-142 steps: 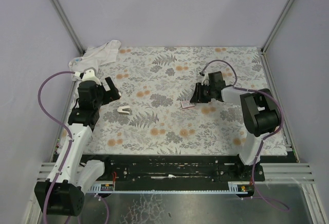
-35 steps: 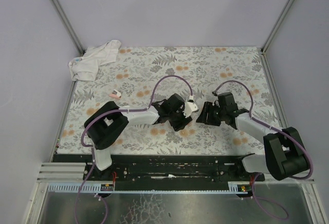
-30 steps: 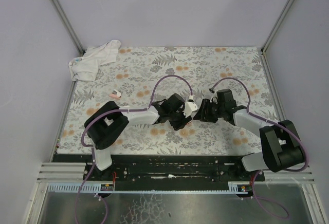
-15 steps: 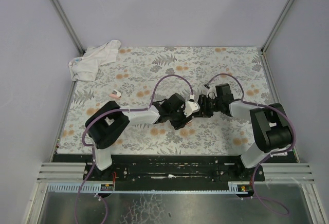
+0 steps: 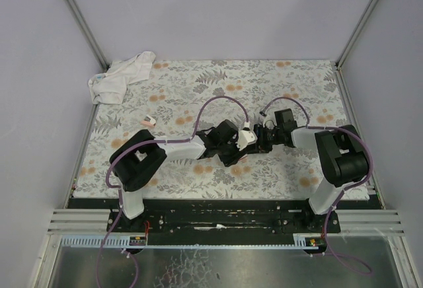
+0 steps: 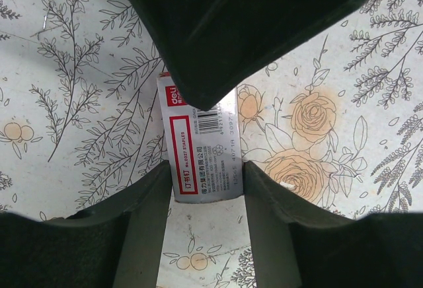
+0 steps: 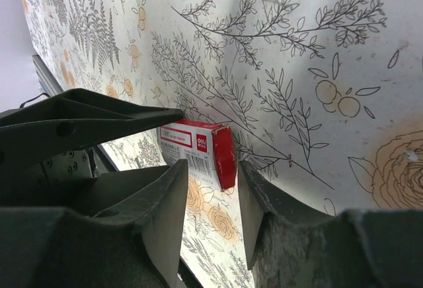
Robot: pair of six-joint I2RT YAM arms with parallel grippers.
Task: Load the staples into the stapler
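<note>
Centre of frame: left gripper (image 6: 206, 176) is clamping the staples box (image 6: 198, 136), which is lying flat on the floral mat (image 6: 344, 90). Right gripper (image 7: 213, 176) is straddling its red end, jaws narrow; cannot tell whether they are gripping it.

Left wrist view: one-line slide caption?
Left hand holds the staple box by its sides while the right hand covers its far end.

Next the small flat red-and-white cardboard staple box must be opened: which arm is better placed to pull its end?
Right, probably. The right gripper brackets the red end of the staple box, well set to pull there. The left gripper clamps its long sides, so it better serves as holder.
</note>
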